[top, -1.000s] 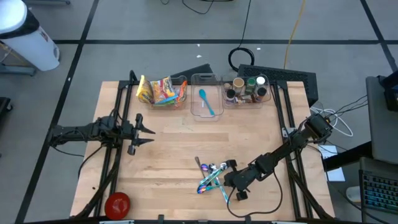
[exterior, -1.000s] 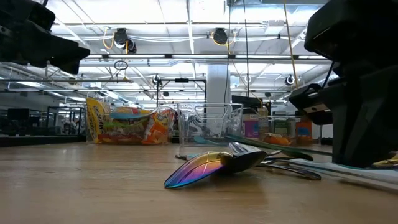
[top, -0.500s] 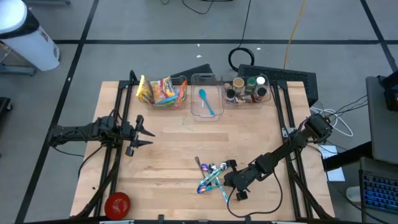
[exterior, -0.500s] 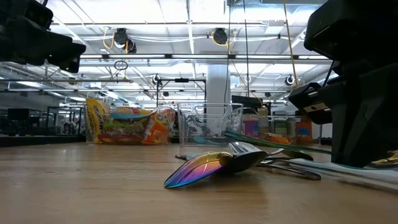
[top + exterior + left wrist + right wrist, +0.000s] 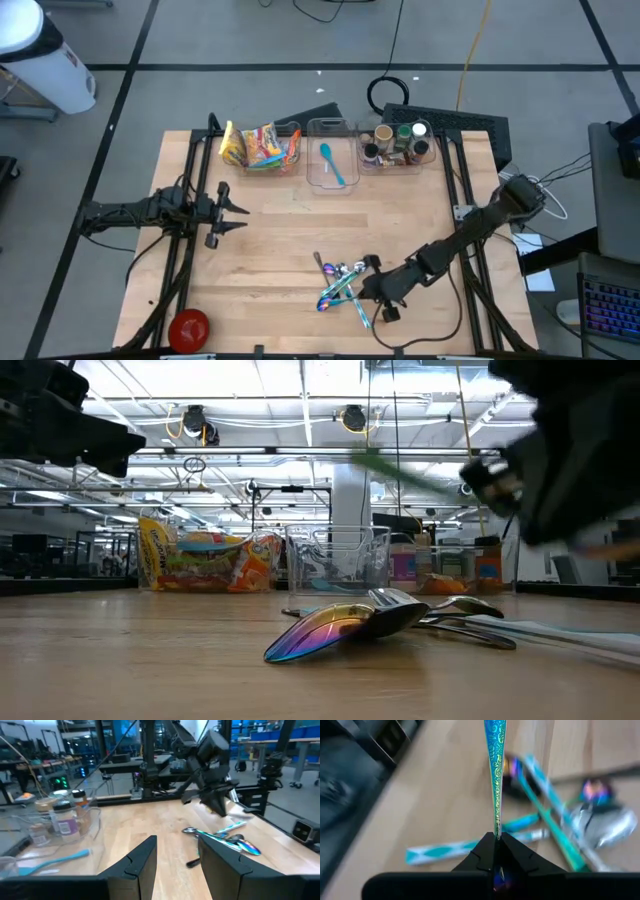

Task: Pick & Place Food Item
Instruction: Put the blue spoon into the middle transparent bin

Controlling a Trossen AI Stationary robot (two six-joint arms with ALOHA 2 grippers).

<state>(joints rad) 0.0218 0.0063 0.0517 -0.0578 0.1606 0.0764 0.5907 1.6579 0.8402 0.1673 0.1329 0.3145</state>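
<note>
Right gripper (image 5: 372,297) sits low over the front-centre of the table (image 5: 280,245), at the edge of the cutlery pile (image 5: 340,283). Its fingers are pinched tight on the patterned blue-green handle of one utensil (image 5: 495,775); in the right wrist view the handle runs straight out from between the fingertips, above the rest of the pile. Which kind of utensil it is cannot be told, as the far end runs out of view.

In the low view the pile lies flat on the wood: an iridescent spoon (image 5: 318,632) bowl-down in front, a fork and further handles behind it. The right arm shows there as a dark blurred mass at the upper right, clear of the tabletop.

Food items: snack packets (image 5: 258,146) stand in the left clear bin (image 5: 290,131) at the far edge of the table, well apart from both grippers. The middle bin (image 5: 320,178) holds a blue spoon (image 5: 332,163). The right bin (image 5: 432,148) holds jars and bottles (image 5: 396,140). Neither gripper is touching any food.

Left gripper (image 5: 236,211) hangs above the left side of the table, fingers parted with nothing between them, pointing toward the table's middle. The left wrist view looks across at the right arm and the cutlery.

A red ball-like object (image 5: 188,326) rests at the front-left corner.
</note>
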